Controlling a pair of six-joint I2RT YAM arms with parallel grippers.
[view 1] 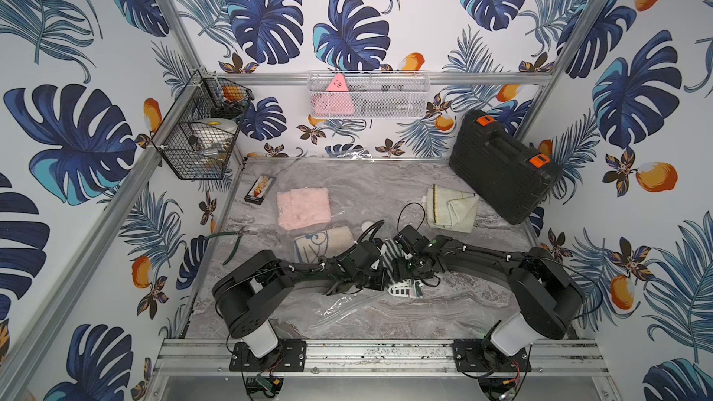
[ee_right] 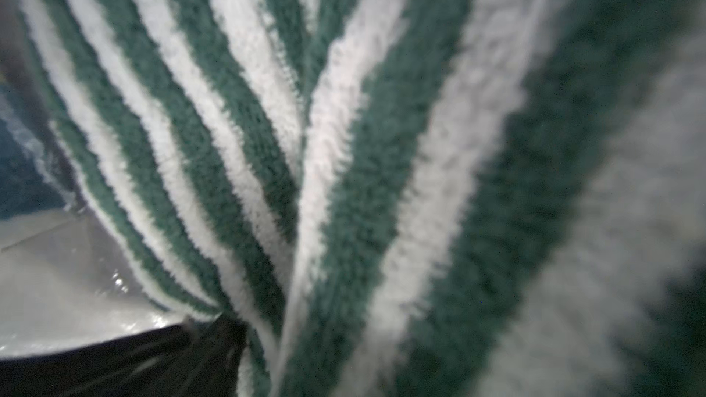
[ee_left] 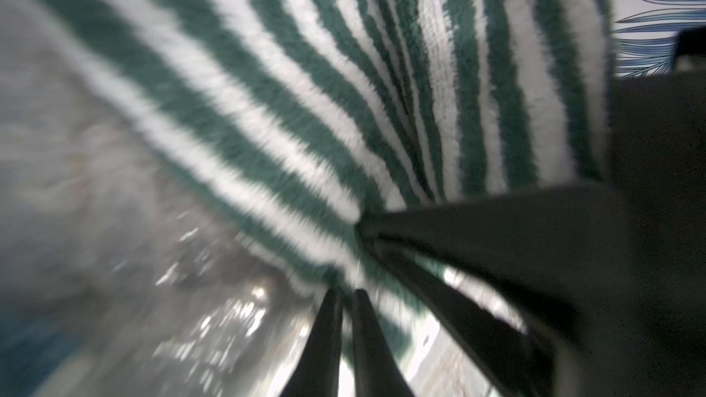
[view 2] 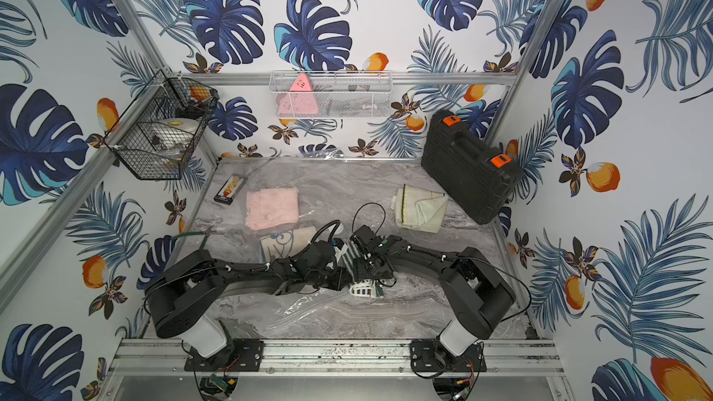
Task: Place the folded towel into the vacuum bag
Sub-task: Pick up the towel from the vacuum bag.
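Both grippers meet at the striped towel, mid-table.
Your left gripper (ee_left: 345, 292) pinches the towel (view 1: 391, 260); I cannot tell the right gripper's state. The bag (view 1: 347, 308) lies beneath, holding two towels far-left.

A green-and-white striped towel (ee_right: 344, 147) fills nearly the whole right wrist view, its fluffy pile sharp toward the middle and blurred along one side, its stripes gathering into folds that run together toward a dark black part (ee_right: 153, 368) at the frame's edge. Whether that black part belongs to the hand cannot be told, and no fingers can be made out. In the corner beside the towel lies shiny, crinkled clear plastic (ee_right: 76, 280) with bright glints, pale grey beneath it
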